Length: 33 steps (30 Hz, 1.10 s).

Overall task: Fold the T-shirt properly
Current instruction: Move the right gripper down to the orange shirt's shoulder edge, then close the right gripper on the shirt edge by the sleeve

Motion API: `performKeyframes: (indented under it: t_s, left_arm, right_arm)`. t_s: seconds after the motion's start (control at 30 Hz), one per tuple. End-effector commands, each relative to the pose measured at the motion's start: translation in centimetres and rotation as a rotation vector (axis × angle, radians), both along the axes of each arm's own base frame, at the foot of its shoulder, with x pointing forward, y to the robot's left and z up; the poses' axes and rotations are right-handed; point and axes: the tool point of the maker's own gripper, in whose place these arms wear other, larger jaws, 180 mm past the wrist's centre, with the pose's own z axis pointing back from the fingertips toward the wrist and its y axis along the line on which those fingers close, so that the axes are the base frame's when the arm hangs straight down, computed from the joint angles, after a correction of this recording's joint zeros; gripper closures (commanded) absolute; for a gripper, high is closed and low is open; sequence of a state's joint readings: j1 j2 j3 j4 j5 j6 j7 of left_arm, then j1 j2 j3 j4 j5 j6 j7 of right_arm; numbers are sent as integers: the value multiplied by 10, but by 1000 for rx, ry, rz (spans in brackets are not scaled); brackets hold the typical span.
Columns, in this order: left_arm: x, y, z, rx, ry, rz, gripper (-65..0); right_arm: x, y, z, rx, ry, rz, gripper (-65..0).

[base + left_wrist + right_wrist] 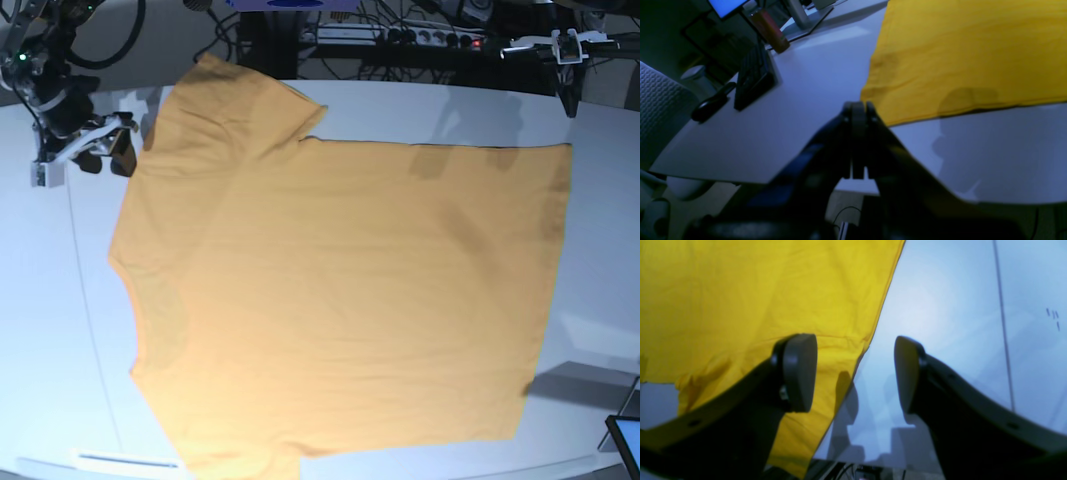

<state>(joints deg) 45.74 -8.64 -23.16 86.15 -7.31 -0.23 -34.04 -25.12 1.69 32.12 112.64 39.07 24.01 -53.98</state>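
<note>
Overhead, we see the T-shirt spread flat across the white table, collar end toward the side of the right gripper and hem toward the left gripper. Our right gripper hangs beside the shirt's shoulder and sleeve edge, jaws spread apart and holding nothing; from its wrist view, one finger sits over the yellow cloth and the other over bare tabletop, with the shirt's edge running between them. Our left gripper is pressed fully closed, empty, its tips just beside the corner of the shirt at the hem.
</note>
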Motion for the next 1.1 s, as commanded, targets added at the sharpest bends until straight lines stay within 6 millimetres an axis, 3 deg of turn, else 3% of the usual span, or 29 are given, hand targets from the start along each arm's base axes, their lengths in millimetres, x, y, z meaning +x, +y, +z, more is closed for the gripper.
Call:
performKeyframes:
  t_s: [0.0,0.27,0.43,1.07]
  left_arm:
    - [-2,3,7,22,-16,-7,0]
    - [-9,8,-3,18,11,7,0]
    - [-9,9,-2,17,8,7,0]
    - [-9,9,-1,18,6,8,0]
  right_arm:
    - [5,0,8,5,-37,3,-342]
    - [1,25,-27,97,46,43,-342]
    - [7,25,-38,125,66,31,-342]
    - [12,22,-48,142,84,21,-342]
